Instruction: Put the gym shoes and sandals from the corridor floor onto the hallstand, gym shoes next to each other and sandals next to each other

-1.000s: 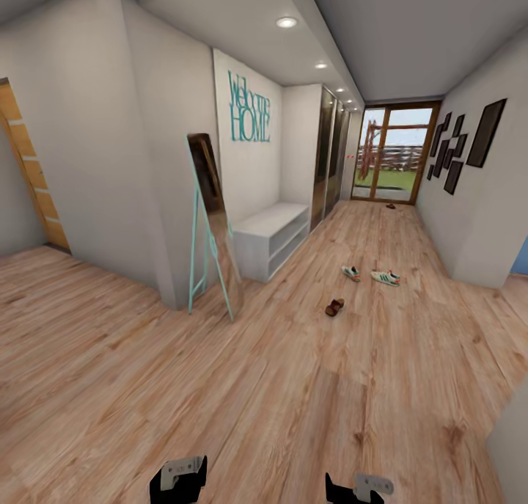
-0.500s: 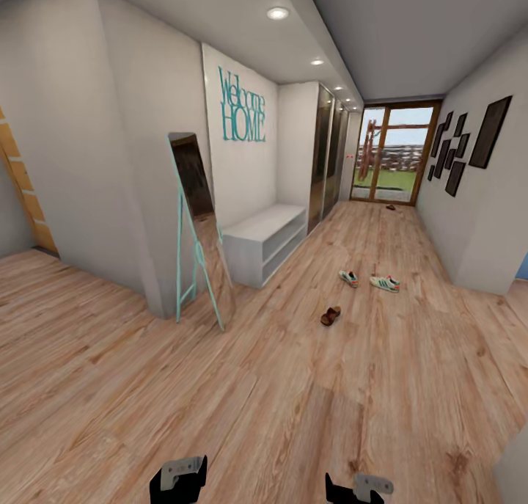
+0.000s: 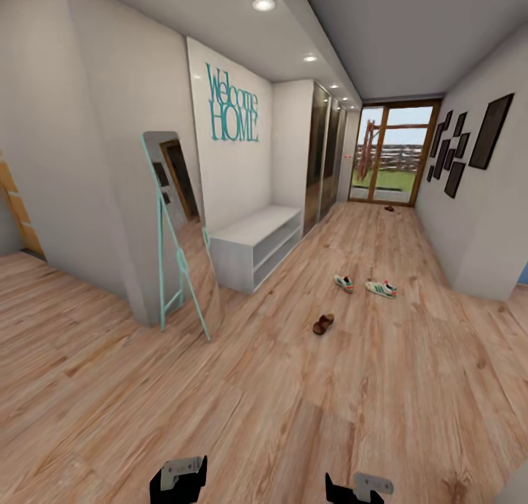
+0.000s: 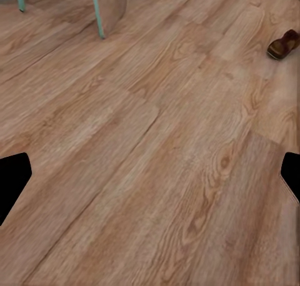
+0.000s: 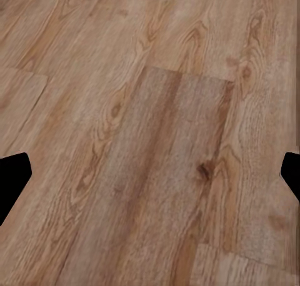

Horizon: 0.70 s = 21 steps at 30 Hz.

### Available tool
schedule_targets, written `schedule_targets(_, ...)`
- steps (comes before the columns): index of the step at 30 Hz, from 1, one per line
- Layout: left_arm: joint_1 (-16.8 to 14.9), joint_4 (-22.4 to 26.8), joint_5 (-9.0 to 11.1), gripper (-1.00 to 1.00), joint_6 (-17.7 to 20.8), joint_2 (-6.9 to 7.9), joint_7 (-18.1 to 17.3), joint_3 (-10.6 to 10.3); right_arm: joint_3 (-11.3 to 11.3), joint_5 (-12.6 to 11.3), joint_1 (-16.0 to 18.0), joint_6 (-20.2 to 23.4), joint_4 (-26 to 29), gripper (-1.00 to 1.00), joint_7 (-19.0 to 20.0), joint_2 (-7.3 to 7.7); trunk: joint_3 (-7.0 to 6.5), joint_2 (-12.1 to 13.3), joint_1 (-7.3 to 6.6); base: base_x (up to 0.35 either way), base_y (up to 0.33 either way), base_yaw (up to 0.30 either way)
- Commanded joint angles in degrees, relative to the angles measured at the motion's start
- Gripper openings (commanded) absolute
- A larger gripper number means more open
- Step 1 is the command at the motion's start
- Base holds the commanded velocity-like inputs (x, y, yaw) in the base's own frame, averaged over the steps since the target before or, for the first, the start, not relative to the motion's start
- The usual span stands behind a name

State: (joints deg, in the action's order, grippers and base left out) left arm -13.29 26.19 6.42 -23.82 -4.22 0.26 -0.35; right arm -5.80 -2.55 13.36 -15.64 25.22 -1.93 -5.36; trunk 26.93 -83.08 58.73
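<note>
Head view alone shows gym shoes [image 3: 364, 286], hallstand [image 3: 253, 246].

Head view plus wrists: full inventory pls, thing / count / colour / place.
gym shoes: 2, cream-white with green stripes, on the corridor floor, apart from each other
sandals: 2, dark brown; one on the floor nearer than the gym shoes, one far off by the glass door
hallstand: 1, pale grey-white, against the left wall, shelves look bare
corridor floor: brown wood planks
standing mirror: 1, teal frame, leaning at the wall corner
Welcome HOME sign: 1, teal, wall above the hallstand
picture frames: several, dark, right wall
glass door: 1, wood-framed, corridor end
left gripper: jaws wide apart, nothing between
right gripper: jaws wide apart, nothing between
</note>
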Motion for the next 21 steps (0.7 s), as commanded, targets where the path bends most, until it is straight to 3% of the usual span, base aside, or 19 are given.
schedule_targets(1, 0.0, 0.0, 0.0, 1.0, 0.0, 0.0, 0.0, 0.0, 0.0, 0.0, 0.0, 0.0, 0.0, 1.0, 0.0, 0.0, 0.0, 0.0, 0.0, 0.258, -0.25, 0.0)
schedule_targets(21, 0.0, 0.0, 0.0, 1.0, 0.0, 0.0, 0.0, 0.0, 0.0, 0.0, 0.0, 0.0, 0.0, 1.0, 0.0, 0.0, 0.0, 0.0, 0.0, 0.255, -0.253, 0.0)
